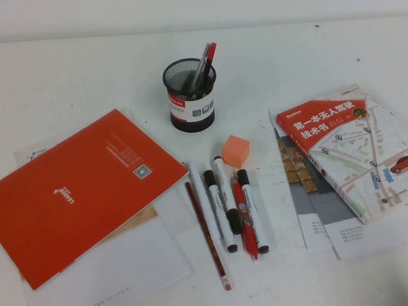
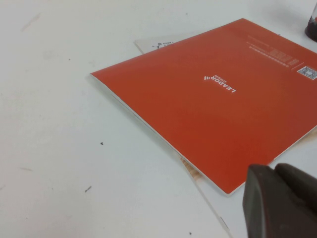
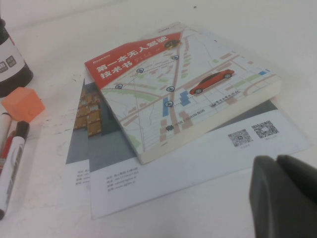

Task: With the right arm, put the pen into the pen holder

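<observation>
Three white-barrelled markers with black caps point(image 1: 252, 209) lie side by side on the table in front of the black mesh pen holder point(image 1: 190, 95). The holder stands upright with a red pen and a grey pen inside. The markers point(image 3: 12, 158) and the holder point(image 3: 10, 59) also show at the edge of the right wrist view. My right gripper point(image 3: 277, 193) is shut and empty, low over the table beside the map-covered book, well away from the markers. My left gripper point(image 2: 275, 198) is shut and empty by the near corner of the red booklet. Neither arm shows in the high view.
A red pen point(image 1: 244, 220) and a dark red pencil point(image 1: 205, 236) lie among the markers. An orange cube point(image 1: 236, 150) sits just behind them. A red booklet point(image 1: 74, 188) on papers lies at the left. A map-covered book point(image 1: 359, 147) on leaflets lies at the right.
</observation>
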{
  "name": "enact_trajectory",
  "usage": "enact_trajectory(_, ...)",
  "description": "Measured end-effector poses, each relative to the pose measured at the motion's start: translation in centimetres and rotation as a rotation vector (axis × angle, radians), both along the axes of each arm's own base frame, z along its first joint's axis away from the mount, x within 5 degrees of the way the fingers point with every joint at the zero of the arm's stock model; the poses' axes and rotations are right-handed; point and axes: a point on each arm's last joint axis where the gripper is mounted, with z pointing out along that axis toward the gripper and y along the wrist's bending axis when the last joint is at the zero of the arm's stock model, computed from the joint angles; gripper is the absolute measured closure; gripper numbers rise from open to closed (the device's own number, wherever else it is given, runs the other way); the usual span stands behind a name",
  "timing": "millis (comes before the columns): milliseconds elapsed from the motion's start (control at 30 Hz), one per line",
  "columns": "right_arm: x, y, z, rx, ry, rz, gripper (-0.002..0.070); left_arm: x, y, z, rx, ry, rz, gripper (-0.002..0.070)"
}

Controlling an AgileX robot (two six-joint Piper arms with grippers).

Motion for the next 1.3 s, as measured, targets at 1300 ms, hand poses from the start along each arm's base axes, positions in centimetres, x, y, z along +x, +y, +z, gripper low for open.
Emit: enact_trajectory(1300,7.3,3.8,16.0,0.03,0.43,0.437,0.0696,0.0,0.0,0.0,0.0,0.0,0.0,0.0678)
